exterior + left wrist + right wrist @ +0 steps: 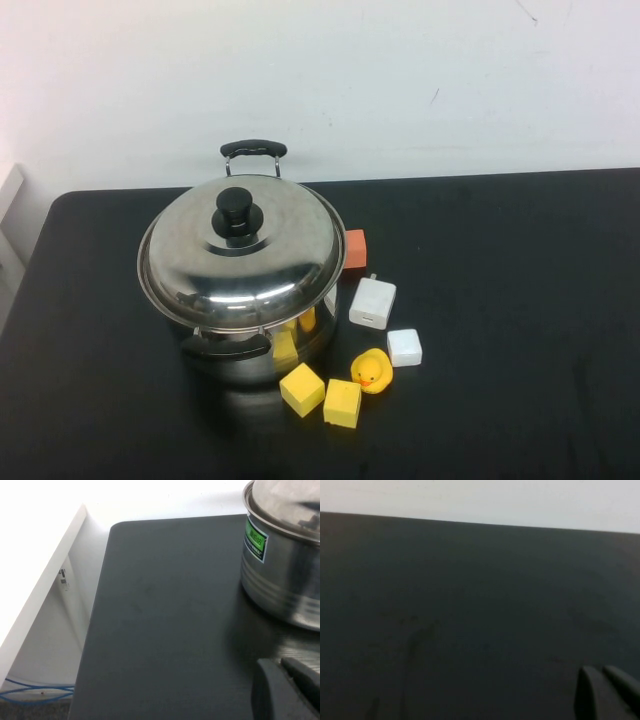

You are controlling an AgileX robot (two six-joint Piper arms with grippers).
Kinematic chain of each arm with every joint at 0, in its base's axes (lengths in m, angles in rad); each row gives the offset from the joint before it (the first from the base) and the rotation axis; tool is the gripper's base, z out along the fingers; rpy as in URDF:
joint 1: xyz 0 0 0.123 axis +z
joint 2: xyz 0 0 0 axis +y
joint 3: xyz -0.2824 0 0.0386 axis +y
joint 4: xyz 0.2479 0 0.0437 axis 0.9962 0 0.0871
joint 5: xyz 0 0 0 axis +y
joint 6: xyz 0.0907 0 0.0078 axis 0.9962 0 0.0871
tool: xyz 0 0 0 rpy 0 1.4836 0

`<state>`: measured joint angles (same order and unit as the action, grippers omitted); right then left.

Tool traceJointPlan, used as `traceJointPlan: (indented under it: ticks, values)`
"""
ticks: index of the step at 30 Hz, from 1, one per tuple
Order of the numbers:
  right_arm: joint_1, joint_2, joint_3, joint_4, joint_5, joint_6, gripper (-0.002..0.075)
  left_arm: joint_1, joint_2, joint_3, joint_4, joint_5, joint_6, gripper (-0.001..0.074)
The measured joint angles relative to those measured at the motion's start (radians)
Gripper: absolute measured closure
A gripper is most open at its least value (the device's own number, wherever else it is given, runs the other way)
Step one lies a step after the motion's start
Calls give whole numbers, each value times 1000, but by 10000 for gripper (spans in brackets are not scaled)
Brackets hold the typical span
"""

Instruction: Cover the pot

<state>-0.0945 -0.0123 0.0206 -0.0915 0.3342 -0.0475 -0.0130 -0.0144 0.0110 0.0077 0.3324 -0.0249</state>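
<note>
The pot (240, 365) stands on the black table (500, 260), left of the middle, with two black loop handles. The domed steel lid (240, 255) with a black knob (236, 212) rests on top of it and covers it. Neither arm shows in the high view. In the left wrist view my left gripper (278, 663) is shut and empty, high over the table, a little apart from the pot (280, 580) with the lid (290, 500) on it. In the right wrist view my right gripper (600, 671) is shut and empty over bare black table.
Right of the pot lie an orange block (354, 248), a white charger (372, 302), a small white block (404, 347), a yellow duck (371, 370) and two yellow blocks (302, 389). The table's back edge (102, 590) borders a white wall.
</note>
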Motion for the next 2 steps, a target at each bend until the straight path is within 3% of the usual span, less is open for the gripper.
traceJointPlan:
  ticks: [2]
  values:
    - [0,0,0,29,7,0,728,0,0,0,0,0,0,736]
